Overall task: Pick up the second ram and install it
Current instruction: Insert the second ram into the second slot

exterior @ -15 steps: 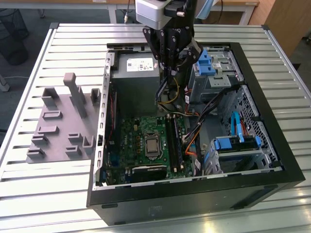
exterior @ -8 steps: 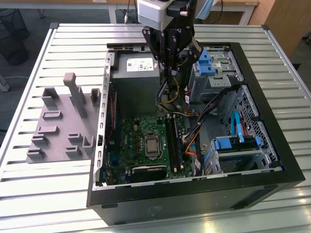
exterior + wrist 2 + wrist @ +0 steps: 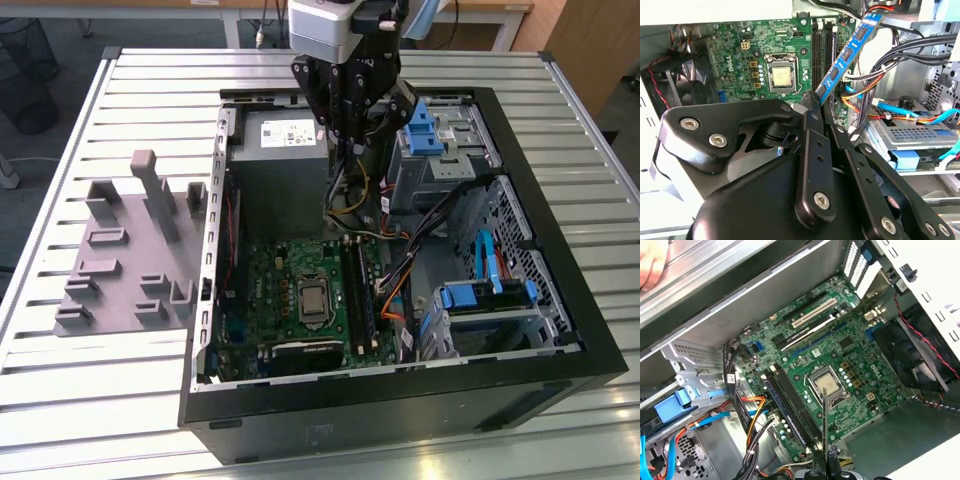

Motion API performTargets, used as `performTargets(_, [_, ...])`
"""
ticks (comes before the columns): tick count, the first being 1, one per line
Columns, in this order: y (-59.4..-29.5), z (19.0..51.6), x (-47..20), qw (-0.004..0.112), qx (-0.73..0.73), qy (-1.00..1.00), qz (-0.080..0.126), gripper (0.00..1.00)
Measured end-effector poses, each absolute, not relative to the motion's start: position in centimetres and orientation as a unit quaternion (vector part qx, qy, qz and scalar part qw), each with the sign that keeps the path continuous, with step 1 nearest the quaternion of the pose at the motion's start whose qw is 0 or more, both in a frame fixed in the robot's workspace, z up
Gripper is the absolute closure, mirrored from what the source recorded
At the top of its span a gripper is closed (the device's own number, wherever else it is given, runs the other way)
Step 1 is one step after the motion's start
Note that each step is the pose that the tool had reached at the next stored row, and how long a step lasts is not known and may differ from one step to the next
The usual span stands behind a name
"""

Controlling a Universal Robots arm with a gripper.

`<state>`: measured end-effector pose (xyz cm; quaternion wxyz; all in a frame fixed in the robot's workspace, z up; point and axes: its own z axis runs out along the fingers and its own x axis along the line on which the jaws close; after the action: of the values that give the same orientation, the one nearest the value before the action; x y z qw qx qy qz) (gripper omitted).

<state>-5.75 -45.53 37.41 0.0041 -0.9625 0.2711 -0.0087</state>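
Note:
The second ram (image 3: pixel 845 55), a thin blue-green stick with black chips, is pinched at one end by my gripper (image 3: pixel 816 98), which is shut on it. In the second wrist view it slants over the motherboard (image 3: pixel 765 45), close to the long black memory slots (image 3: pixel 824 47). In the first wrist view the ram (image 3: pixel 824 420) shows edge-on as a thin line rising from the gripper (image 3: pixel 825 464), beside the slots (image 3: pixel 792 407) and the processor socket (image 3: pixel 826 384). In the exterior view my gripper (image 3: pixel 349 140) hangs above the open computer case (image 3: pixel 560 360), over the power supply end of the board.
A grey fixture tray (image 3: pixel 130 250) with upright posts lies on the slatted table at the exterior view's left. Orange, black and blue cables (image 3: pixel 875 85) and blue drive brackets (image 3: pixel 480 295) crowd the space beside the slots. A person's hand (image 3: pixel 650 262) rests beyond the case wall.

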Motion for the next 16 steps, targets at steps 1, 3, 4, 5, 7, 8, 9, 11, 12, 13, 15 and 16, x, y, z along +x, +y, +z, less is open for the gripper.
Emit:
performTargets(1, [-45.52, 37.41, -5.75, 0.004, -0.964, 0.267, -0.009, 0.86])
performTargets(3, [-45.52, 37.41, -5.75, 0.004, -0.965, 0.261, -0.009, 0.86])
performTargets(4, [-45.53, 37.41, -5.75, 0.004, -0.966, 0.259, -0.009, 0.86])
performTargets(5, [-45.53, 37.41, -5.75, 0.004, -0.967, 0.255, -0.009, 0.86])
performTargets(7, [-45.53, 37.41, -5.74, 0.004, -0.969, 0.247, -0.009, 0.86])
performTargets(8, [-45.52, 37.41, -5.74, 0.005, -0.970, 0.243, -0.009, 0.86])
performTargets(9, [-45.53, 37.41, -5.75, 0.005, -0.971, 0.239, -0.009, 0.86])
performTargets(11, [-45.53, 37.40, -5.75, 0.005, -0.973, 0.229, -0.009, 0.86])
performTargets(12, [-45.53, 37.39, -5.75, 0.005, -0.975, 0.222, -0.009, 0.86])
performTargets(13, [-45.53, 37.39, -5.75, 0.005, -0.977, 0.214, -0.009, 0.86])
performTargets(15, [-45.52, 37.38, -5.75, 0.005, -0.980, 0.198, -0.009, 0.86])
performTargets(16, [-45.53, 37.37, -5.75, 0.005, -0.981, 0.191, -0.009, 0.86])
